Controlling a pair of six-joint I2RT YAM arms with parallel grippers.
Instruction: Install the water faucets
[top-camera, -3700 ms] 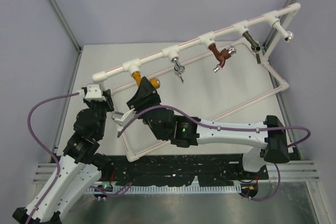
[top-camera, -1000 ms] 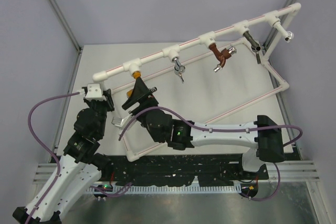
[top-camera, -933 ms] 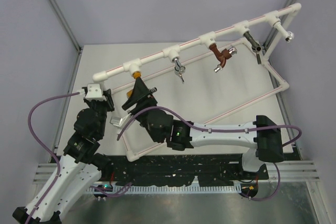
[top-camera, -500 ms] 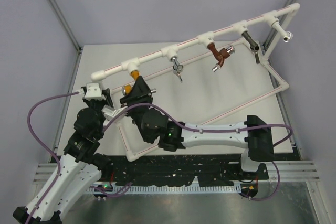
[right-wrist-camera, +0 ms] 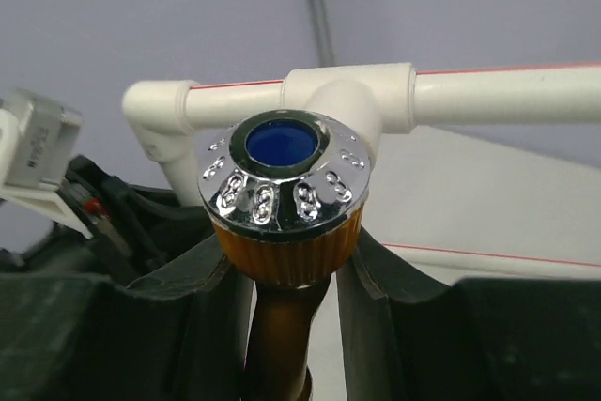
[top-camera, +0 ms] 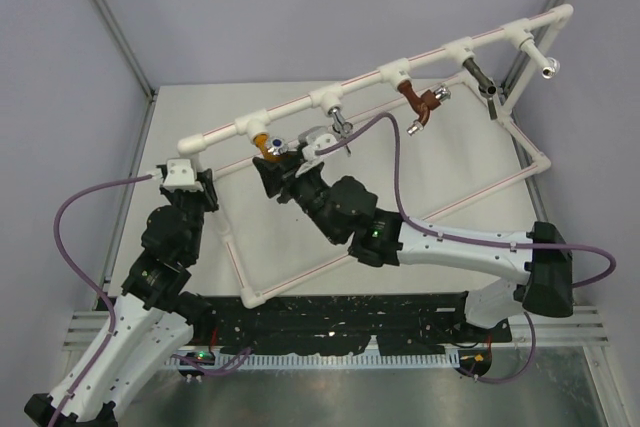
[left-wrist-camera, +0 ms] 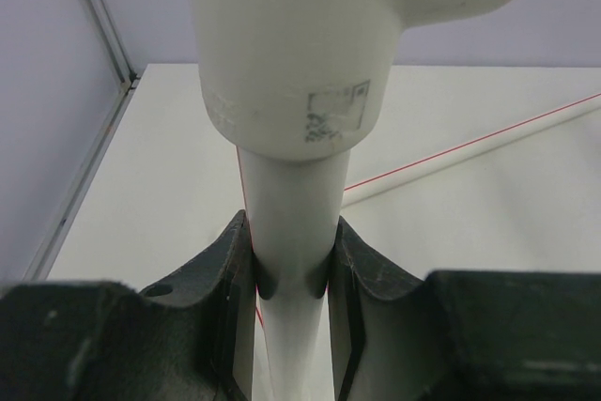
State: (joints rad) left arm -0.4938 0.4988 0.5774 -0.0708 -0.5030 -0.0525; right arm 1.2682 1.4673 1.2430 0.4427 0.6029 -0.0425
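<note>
Seen from above, the orange tap [top-camera: 266,144] sits under the leftmost tee of the white pipe frame [top-camera: 328,99], at 10 o'clock from the middle of the desk [top-camera: 450,162]. A silver tap [top-camera: 341,129], a brown tap [top-camera: 420,109] and a dark tap [top-camera: 483,82] follow along the rail toward 2 o'clock. Only the right wrist view shows the right jaws grasping the tap's orange body just below its silver, blue-centred knob [right-wrist-camera: 285,172]. Only the left wrist view shows the left jaws clenched on an upright pipe [left-wrist-camera: 291,223] beneath an elbow joint [left-wrist-camera: 291,44].
</note>
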